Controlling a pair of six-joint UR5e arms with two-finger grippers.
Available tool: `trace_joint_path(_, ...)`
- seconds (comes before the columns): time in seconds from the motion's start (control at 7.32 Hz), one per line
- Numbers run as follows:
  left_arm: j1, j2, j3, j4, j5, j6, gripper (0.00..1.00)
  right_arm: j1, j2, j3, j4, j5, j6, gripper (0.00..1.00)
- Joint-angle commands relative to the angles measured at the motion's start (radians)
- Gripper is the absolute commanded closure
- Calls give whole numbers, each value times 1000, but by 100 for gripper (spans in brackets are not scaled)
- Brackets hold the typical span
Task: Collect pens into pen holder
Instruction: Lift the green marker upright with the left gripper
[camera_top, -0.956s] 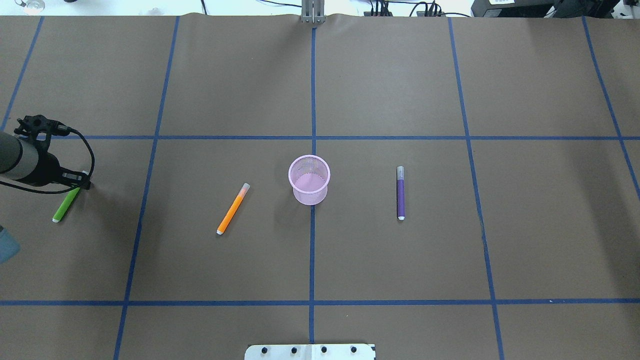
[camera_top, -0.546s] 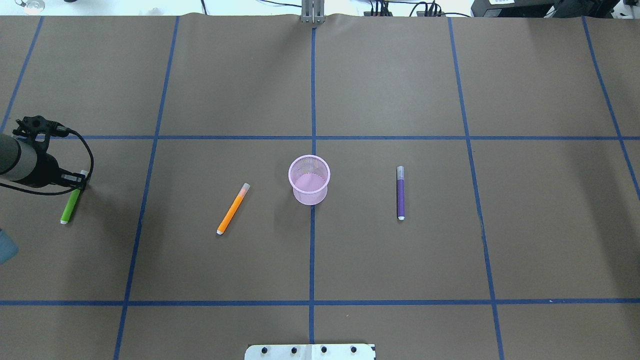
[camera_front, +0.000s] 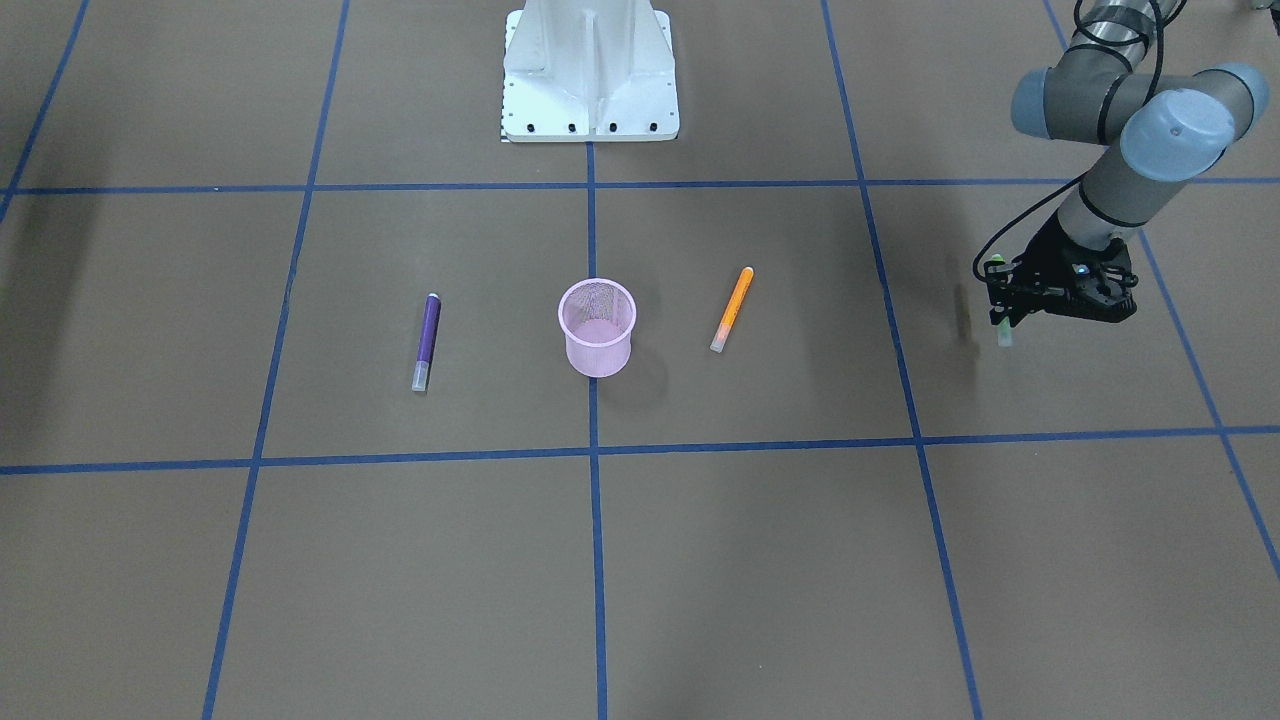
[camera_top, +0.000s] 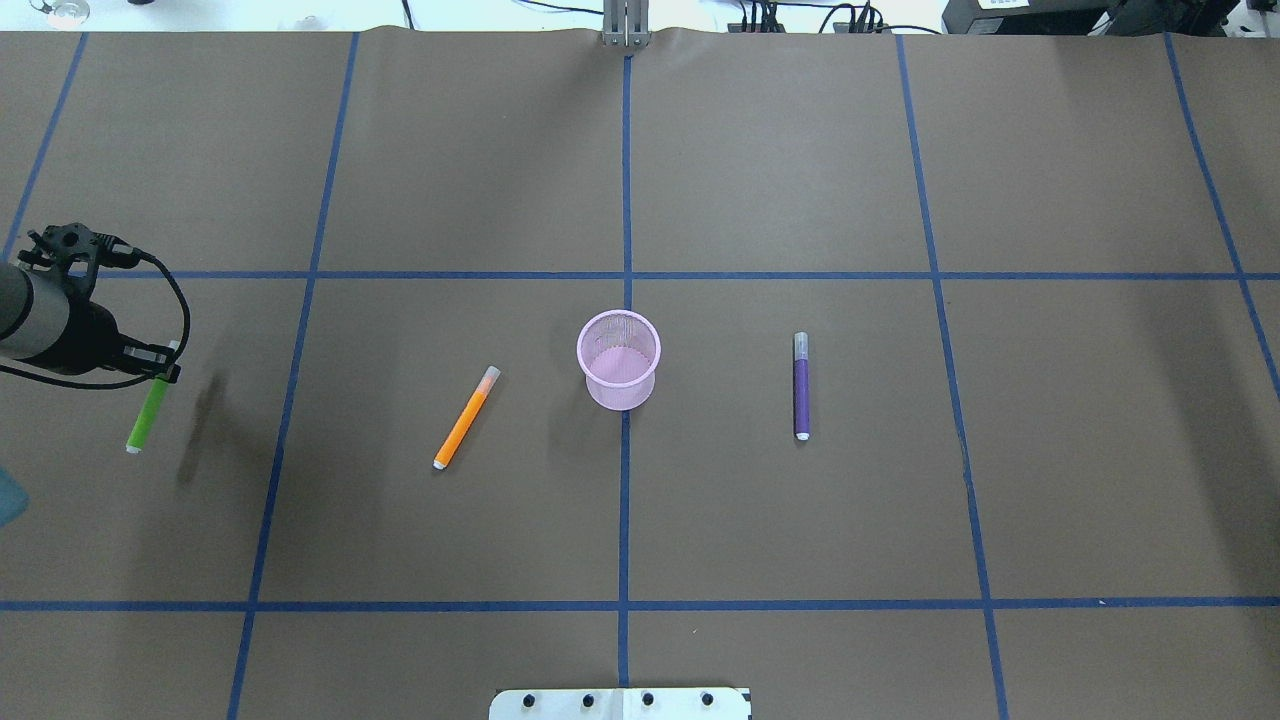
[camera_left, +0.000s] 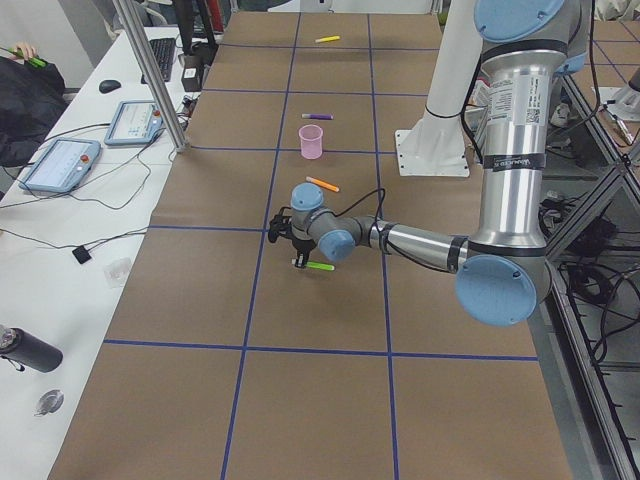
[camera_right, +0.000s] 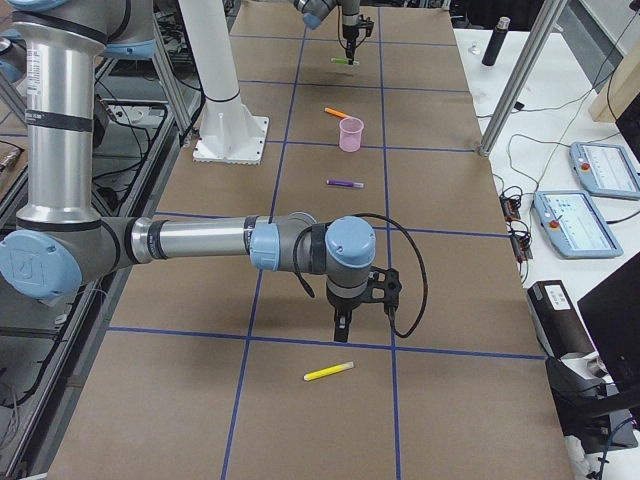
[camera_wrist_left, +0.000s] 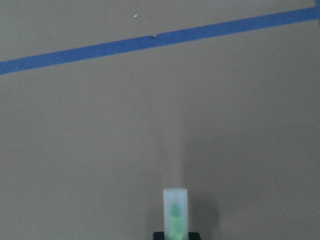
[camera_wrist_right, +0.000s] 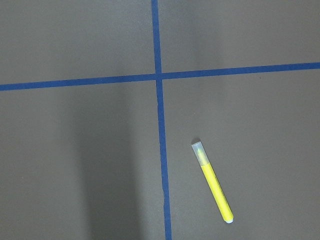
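My left gripper (camera_top: 163, 367) is shut on the pale cap end of the green pen (camera_top: 147, 417), which hangs off the table with its shadow apart to the right. Its cap (camera_wrist_left: 175, 209) shows at the bottom of the left wrist view. The pink mesh pen holder (camera_top: 620, 395) stands upright at the table's middle. The orange pen (camera_top: 464, 418) lies to its left and the purple pen (camera_top: 801, 385) to its right. My right gripper (camera_right: 342, 325) hovers over the table's right end; I cannot tell whether it is open or shut.
A yellow pen (camera_wrist_right: 214, 187) lies flat on the table near the right gripper, beside a crossing of blue tape lines. The robot's white base plate (camera_front: 590, 75) sits at the table's near edge. Monitors and cables line the far side.
The green pen has come up off the table in the left gripper and swung from slanted to nearly in line with the arm. Its shadow has separated to the right.
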Motion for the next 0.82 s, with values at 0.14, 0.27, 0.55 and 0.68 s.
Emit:
trace_joint_path(0.14,-7,-121,-161,12,8,-167,100,-7,18,-97,45,-5,-168,0)
trace_joint_path(0.27,-2,-189,-187,9,55,-235,100,-10,21,-205,170,1,-167,0)
trace_joint_path(0.55,-1,-334,-190,9,106,-358,100,-70,39,-410,466,-8,-170,0)
trace_joint_path(0.68,-1,-362,-191,-13,118,-357,100,-96,43,-461,508,-5,-161,0)
